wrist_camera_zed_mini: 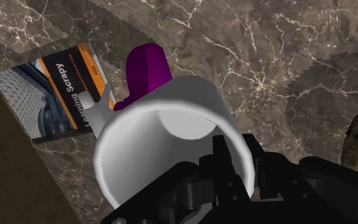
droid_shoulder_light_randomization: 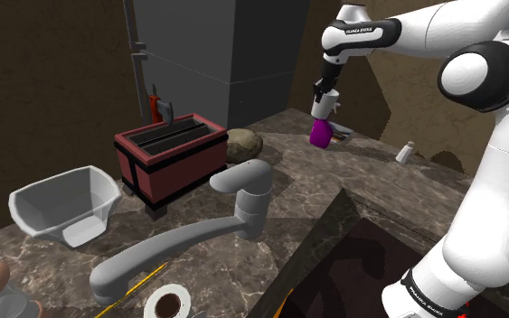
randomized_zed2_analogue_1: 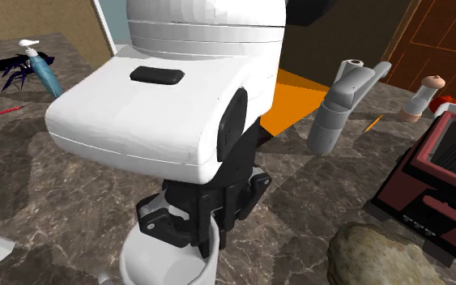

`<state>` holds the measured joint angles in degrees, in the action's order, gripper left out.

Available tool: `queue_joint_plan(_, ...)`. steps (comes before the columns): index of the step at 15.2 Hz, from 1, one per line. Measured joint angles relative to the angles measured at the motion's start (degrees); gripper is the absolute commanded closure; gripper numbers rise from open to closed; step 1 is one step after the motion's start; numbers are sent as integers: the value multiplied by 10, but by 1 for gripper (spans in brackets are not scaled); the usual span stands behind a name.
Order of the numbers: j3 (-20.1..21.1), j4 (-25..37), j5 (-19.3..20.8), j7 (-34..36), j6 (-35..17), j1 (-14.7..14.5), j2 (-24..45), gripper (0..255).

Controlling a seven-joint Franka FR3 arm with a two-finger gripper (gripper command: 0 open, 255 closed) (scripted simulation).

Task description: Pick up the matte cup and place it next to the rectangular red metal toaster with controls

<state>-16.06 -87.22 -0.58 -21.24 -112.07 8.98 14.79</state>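
A white cup [droid_shoulder_light_randomization: 326,110] hangs over a purple spray bottle at the far end of the marble counter. My gripper [droid_shoulder_light_randomization: 325,99] is shut on its rim. In the wrist view the black fingers [wrist_camera_zed_mini: 225,162] clasp the cup's wall [wrist_camera_zed_mini: 171,108], its mouth faces the camera, and the purple spray bottle shows beyond it. The red rectangular toaster [droid_shoulder_light_randomization: 173,155] with two slots stands well off to the shoulder view's left of the cup. From the second exterior view the cup [randomized_zed2_analogue_1: 165,263] sits under the hand [randomized_zed2_analogue_1: 192,220], and the toaster [randomized_zed2_analogue_1: 445,174] is at the right edge.
A brown lump [droid_shoulder_light_randomization: 243,143] lies beside the toaster, between it and the cup. A grey faucet [droid_shoulder_light_randomization: 202,230] reaches over the counter, away from the dark sink [droid_shoulder_light_randomization: 352,262]. A white bowl [droid_shoulder_light_randomization: 62,203], a small shaker [droid_shoulder_light_randomization: 406,152] and a book [wrist_camera_zed_mini: 56,92] are on the counter.
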Motion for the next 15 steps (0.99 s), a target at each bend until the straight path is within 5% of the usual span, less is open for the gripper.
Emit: queue_joint_plan(15, -2, 145, -7, -7, 125, 8, 21, 255)
